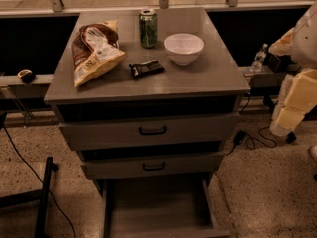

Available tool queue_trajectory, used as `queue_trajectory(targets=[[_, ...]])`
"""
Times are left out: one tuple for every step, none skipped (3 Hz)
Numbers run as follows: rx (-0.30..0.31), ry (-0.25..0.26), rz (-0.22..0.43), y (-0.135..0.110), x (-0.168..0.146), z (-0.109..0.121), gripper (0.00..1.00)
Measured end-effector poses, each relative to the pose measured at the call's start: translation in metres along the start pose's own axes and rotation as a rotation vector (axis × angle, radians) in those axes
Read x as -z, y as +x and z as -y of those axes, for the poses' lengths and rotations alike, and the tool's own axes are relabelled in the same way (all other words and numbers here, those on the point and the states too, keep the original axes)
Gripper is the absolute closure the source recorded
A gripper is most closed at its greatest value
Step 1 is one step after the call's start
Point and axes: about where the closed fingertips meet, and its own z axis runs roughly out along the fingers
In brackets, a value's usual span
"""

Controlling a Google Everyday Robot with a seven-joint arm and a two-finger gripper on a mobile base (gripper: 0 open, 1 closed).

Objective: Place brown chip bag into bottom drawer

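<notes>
The brown chip bag [96, 51] lies crinkled on the left part of the grey cabinet top [208, 78], dark brown and tan-yellow with white label panels. The bottom drawer [158, 209] is pulled out at floor level below the two upper drawers, and its flat grey floor is bare. My gripper [293, 105] is at the far right edge, beside the cabinet at a height well above its top. It hangs off the pale arm, well apart from the bag and the drawer.
On the cabinet top stand a green can [147, 29] and a white bowl [184, 48], with a small black packet [146, 69] in front. A water bottle [258, 58] stands on the ledge at right. Cables [252, 140] lie on the floor and a black stand [43, 197] is at left.
</notes>
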Motion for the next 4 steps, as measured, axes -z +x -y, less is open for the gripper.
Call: queue_trajectory(targets=[[0.005,0.007,0.015,-0.009,-0.005,0.003,0.00],[0.112,-0.003,0.065,-0.084,-0.041,0.032,0.00],[0.223,0.001,0.063,-0.160,-0.070,0.065,0.00],[0.450,-0.081,0.124,-0.233,-0.073,0.073,0.00]])
